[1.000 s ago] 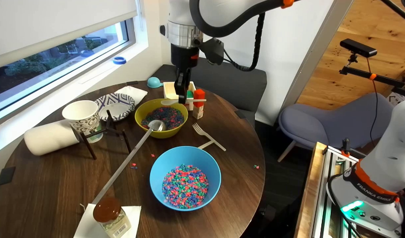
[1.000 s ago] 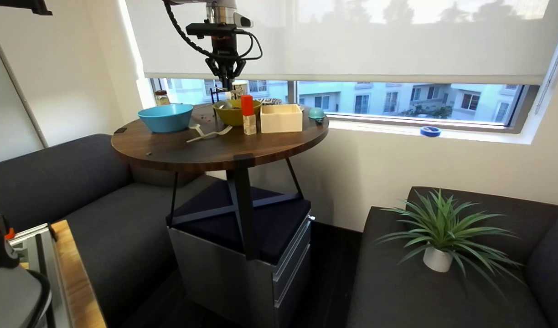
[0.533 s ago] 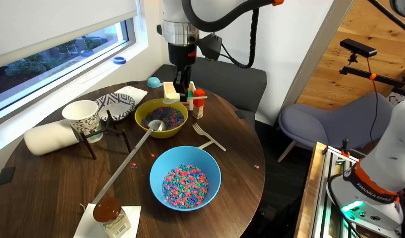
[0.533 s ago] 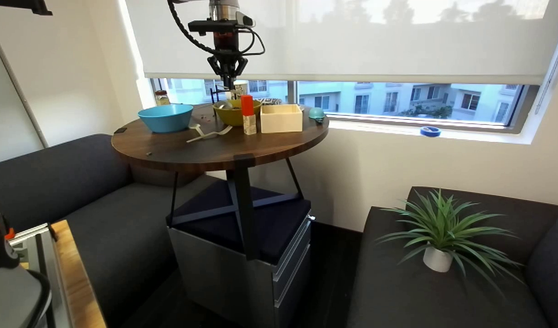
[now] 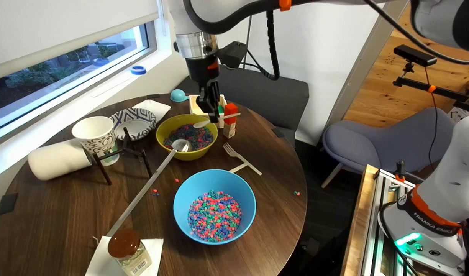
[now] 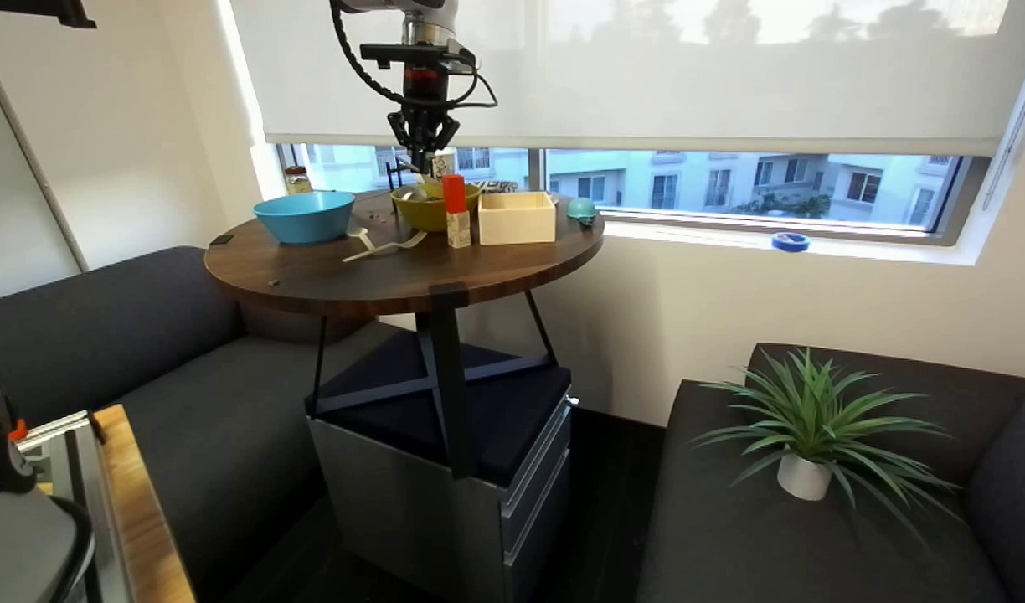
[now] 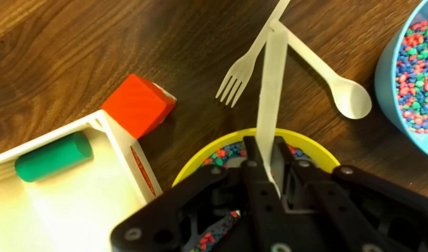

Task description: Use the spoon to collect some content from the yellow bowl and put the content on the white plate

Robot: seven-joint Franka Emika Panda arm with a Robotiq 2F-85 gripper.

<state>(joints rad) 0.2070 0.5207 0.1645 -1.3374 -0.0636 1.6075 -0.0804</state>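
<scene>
The hand point(image 7: 265, 144) grips the spoon point(image 7: 271, 85) near its middle.

Worktop point(image 5: 278, 212) clutter by a window point(image 5: 77, 63)
A blue bowl point(image 5: 211, 179) stands near a fork point(image 7: 242, 67); a ladle point(image 5: 142, 193) slants to a white sheet point(image 5: 100, 260), which bears a brown-lidded jar point(image 5: 130, 255). A paper cup point(image 5: 94, 134) stands upright near a black stand point(image 5: 126, 148) and a white cylinder point(image 5: 60, 159) lying on its side. Just beside a cream box point(image 6: 517, 222) stands a red-topped block point(image 6: 455, 201); a green cylinder point(image 7: 53, 155) lies inside the box, and a scoop point(image 6: 580, 208) lies near it. Tape point(image 6: 790, 242) lies on the sill point(image 6: 889, 251), a potted plant point(image 6: 806, 419) stands on a couch point(image 6: 713, 536).
</scene>
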